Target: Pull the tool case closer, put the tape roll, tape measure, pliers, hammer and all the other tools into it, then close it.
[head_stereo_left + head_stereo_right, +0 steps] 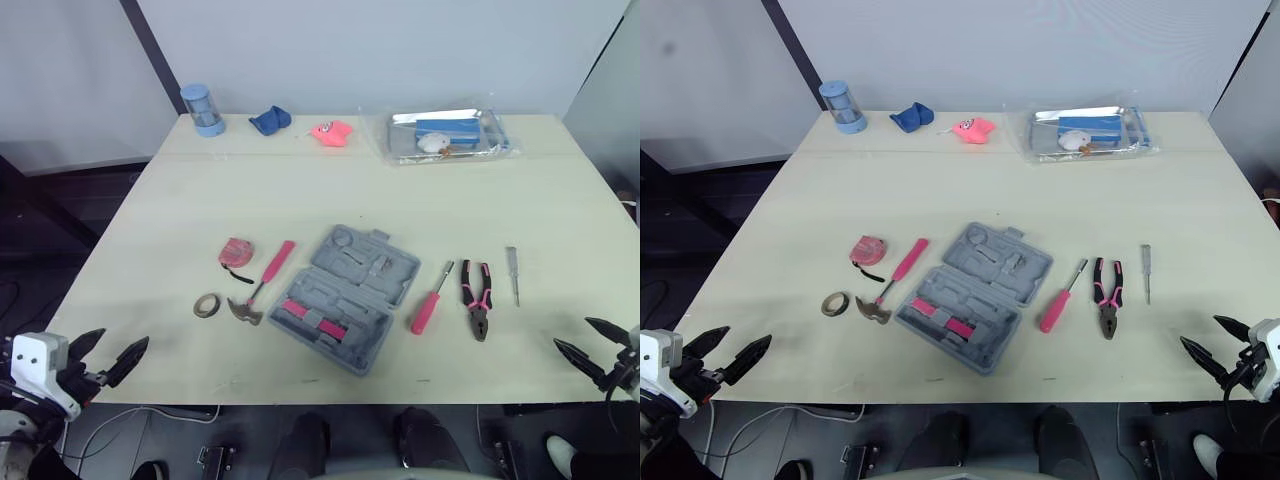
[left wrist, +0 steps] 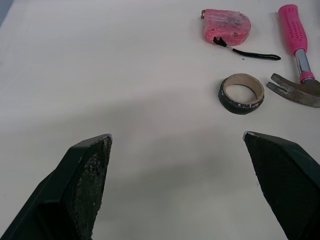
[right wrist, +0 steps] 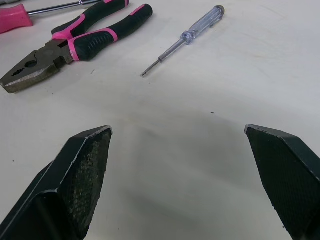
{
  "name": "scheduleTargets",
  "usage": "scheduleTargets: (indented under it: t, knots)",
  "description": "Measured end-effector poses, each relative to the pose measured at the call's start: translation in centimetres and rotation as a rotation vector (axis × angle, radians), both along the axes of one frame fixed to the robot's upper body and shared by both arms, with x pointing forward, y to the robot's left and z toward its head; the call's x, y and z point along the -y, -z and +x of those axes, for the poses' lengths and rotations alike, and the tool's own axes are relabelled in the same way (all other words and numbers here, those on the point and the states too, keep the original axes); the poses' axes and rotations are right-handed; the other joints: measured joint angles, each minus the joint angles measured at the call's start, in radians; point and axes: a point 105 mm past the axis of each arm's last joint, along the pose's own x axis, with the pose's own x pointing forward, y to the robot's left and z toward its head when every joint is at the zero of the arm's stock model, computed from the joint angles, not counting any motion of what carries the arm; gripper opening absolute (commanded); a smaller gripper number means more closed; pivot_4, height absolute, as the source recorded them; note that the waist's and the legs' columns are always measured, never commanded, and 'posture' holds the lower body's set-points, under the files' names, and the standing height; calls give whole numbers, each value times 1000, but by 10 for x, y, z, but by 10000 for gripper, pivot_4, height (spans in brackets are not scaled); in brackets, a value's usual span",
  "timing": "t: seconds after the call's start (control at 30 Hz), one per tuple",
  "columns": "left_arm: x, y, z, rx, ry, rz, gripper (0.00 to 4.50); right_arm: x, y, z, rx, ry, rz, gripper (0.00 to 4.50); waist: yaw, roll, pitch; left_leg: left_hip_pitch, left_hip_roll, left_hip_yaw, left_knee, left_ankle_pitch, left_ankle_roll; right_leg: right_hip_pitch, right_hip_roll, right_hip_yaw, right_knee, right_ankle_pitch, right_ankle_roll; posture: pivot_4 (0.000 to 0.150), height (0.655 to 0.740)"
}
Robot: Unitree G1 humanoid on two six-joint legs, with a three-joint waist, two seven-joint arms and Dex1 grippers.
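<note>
No loose tool is packed yet, so I'd judge that pulling the open tool case (image 1: 345, 298) closer comes first. It lies ahead, between the grippers, and calls for a mostly sideways reach inward. The left gripper (image 1: 125, 337) and right gripper (image 1: 572, 331) gape wide (both empty). Ahead of the left are one tape roll (image 1: 207, 305), one tape measure (image 1: 236, 252) and one hammer (image 1: 262, 280). Ahead of the right are one pliers (image 1: 476, 297), one pink-handled screwdriver (image 1: 432, 299) and one clear-handled screwdriver (image 1: 512, 274).

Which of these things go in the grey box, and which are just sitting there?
For the job: tool case, tape roll, tape measure, hammer, pink screwdriver, pliers, small screwdriver.

Just lying about: blue jar, blue object, pink object, plastic bag.
</note>
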Motion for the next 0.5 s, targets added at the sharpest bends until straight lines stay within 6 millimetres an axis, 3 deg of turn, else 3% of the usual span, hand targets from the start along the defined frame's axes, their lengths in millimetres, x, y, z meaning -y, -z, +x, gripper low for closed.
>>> scheduleTargets:
  t: [0.5]
  knots:
    - [-1, 1, 0, 7, 2, -3, 44751, -1, 0, 1, -2, -6, -15, 45000, 0, 0, 0, 0, 0, 0, 0, 0, 0, 0, 0, 0, 0, 0, 0, 1500, 7400]
